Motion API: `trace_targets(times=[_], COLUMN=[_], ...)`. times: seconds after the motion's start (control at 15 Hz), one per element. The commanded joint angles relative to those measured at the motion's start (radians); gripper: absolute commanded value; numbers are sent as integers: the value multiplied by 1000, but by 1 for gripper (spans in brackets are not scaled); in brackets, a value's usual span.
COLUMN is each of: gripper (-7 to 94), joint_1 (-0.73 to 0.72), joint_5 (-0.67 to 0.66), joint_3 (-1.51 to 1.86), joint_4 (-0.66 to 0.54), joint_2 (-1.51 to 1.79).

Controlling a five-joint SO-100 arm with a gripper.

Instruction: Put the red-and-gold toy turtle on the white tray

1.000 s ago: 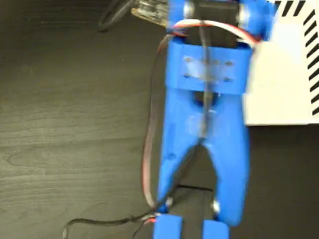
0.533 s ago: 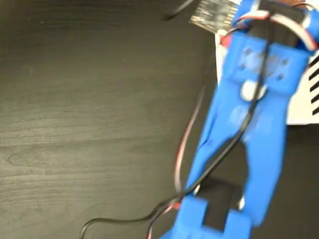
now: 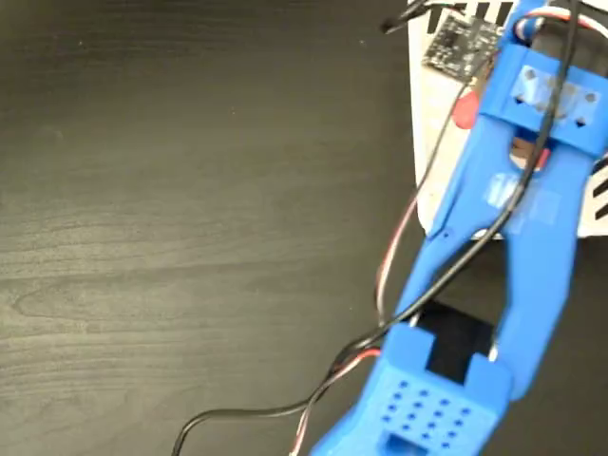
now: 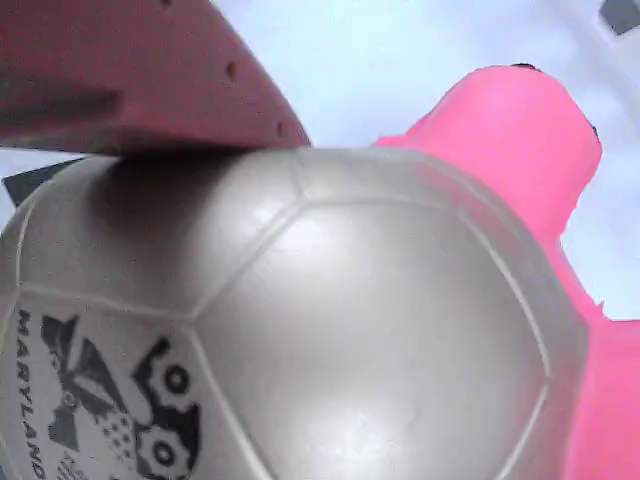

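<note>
Gold-shelled red-and-gold toy turtle (image 4: 330, 330) hangs clamped in the gripper (image 4: 200, 120) over the white tray (image 3: 432, 123) (arm hiding most of it); early release near the rim risks it tumbling off.

A dark, near-black table (image 3: 171, 209) with a visible wood grain fills the fixed view — broad bands of grain run across it from left to right. Flat on its upper right part lies the large white rectangular tray (image 3: 439, 161) with black diagonal stripes on its right edge. A thin black cable (image 3: 237, 415) trails over the lower part of the tabletop — whether it touches is unclear.
</note>
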Motion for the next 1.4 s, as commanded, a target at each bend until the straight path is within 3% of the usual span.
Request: trace_targets(times=[0.0, 0.13, 0.27, 0.33, 0.47, 0.73, 1.33], gripper=[0, 0, 8, 14, 39, 59, 60], joint_1=[18, 20, 20, 20, 20, 21, 2], joint_5=[6, 5, 0, -3, -12, -74, -86], joint_3=[-57, -57, -57, -52, -44, -15, 20], joint_4=[-38, -57, -67, -67, -63, -31, -17], joint_2=[17, 2, -3, -3, -3, 2, 95])
